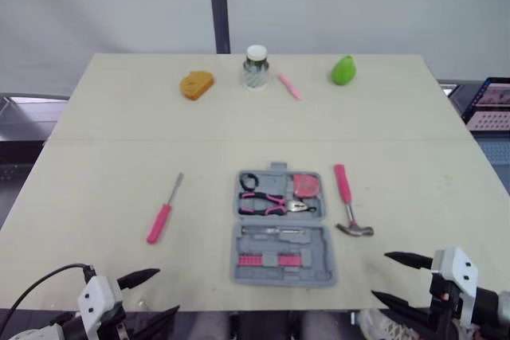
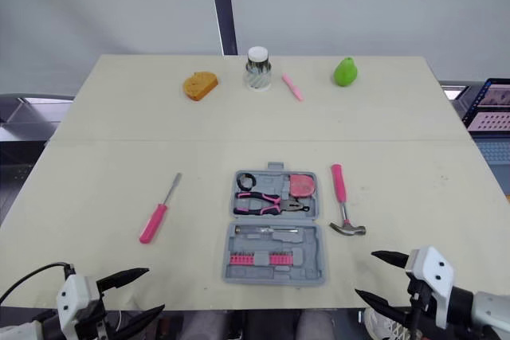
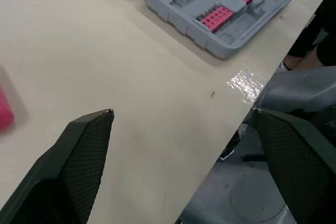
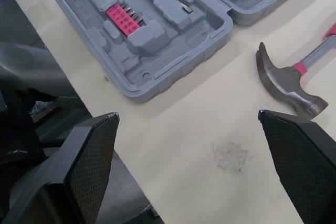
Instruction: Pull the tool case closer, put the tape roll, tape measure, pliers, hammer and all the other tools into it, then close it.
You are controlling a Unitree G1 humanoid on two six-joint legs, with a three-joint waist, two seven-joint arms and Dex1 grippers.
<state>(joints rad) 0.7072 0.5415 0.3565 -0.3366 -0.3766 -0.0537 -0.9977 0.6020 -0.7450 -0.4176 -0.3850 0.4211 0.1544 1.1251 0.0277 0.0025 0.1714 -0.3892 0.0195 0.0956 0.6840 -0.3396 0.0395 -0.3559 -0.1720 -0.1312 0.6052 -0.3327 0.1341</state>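
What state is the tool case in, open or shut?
Open: the tool case lies spread flat, both halves up, with pliers showing inside.

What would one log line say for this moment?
case open | hammer, screwdriver outside | left hand open, empty | right hand open, empty

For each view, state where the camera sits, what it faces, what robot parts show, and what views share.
Left eye view: head, facing down over table; left gripper, right gripper show.
Right eye view: beside it, same scene.
Left wrist view: past own fingers toward tool case.
Right wrist view: past own fingers toward hammer.
All share the tool case.
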